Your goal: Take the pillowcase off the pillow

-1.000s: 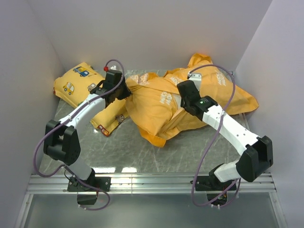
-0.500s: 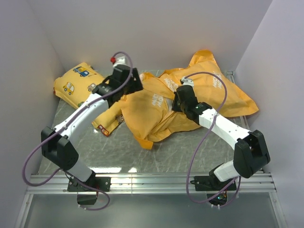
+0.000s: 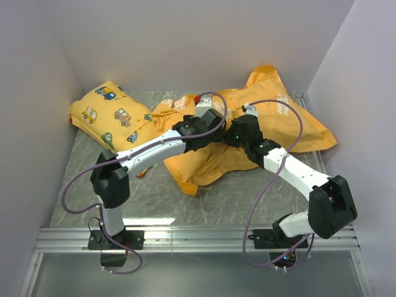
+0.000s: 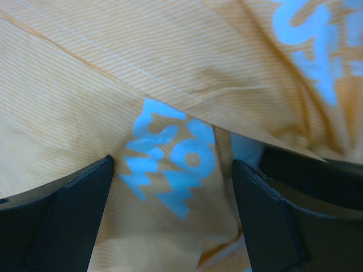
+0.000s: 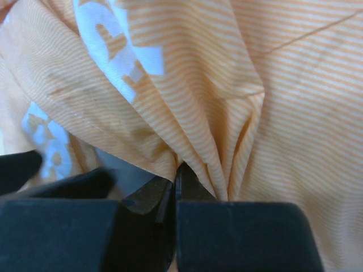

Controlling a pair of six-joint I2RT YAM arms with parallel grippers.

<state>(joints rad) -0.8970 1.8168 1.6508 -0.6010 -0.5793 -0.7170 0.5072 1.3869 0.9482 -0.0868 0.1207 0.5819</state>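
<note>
The orange pillowcase (image 3: pixel 281 120) lies crumpled across the back middle of the table, with pale lettering showing. The pillow is visible. My left gripper (image 3: pixel 219 128) hovers over the middle of the cloth, open. In the left wrist view its jaws (image 4: pixel 173 187) stand wide apart, with striped orange fabric (image 4: pixel 170 85) and lettering below them and nothing pinched. My right gripper (image 3: pixel 232 136) sits just beside it. In the right wrist view it (image 5: pixel 178 177) is shut on a gathered fold of the pillowcase (image 5: pixel 272 85).
The yellow pillow printed with little cars (image 3: pixel 108 114) lies at the back left, partly under the orange cloth's edge. White walls close in on the left, back and right. The grey tabletop (image 3: pixel 93 192) shows in front, and a metal rail (image 3: pixel 198 238) runs along the near edge.
My left gripper opened, let go of the pillowcase's left edge, and swung right to the middle of the cloth. The right gripper stayed shut on the fabric and pulled it slightly left.
</note>
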